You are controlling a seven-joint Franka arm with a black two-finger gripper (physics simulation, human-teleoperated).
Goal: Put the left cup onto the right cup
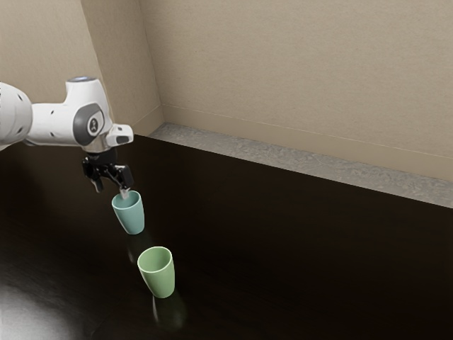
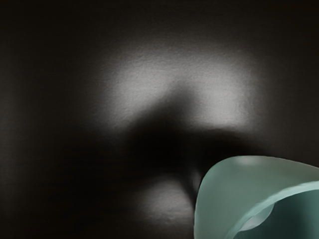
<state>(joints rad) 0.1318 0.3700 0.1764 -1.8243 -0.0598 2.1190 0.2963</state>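
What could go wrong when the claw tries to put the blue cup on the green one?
1. The claw meets the blue cup only up at its rim, and the cup leans a little, so it might slip or tip.
2. The green cup stands loose on the shiny table and looks about as wide as the blue one, so a landing that is a bit off could knock it over.

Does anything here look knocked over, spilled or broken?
Nothing stands out. The teal cup is upright just under the gripper, the green cup stands upright nearby, apart from it, and the dark table shows no spill.
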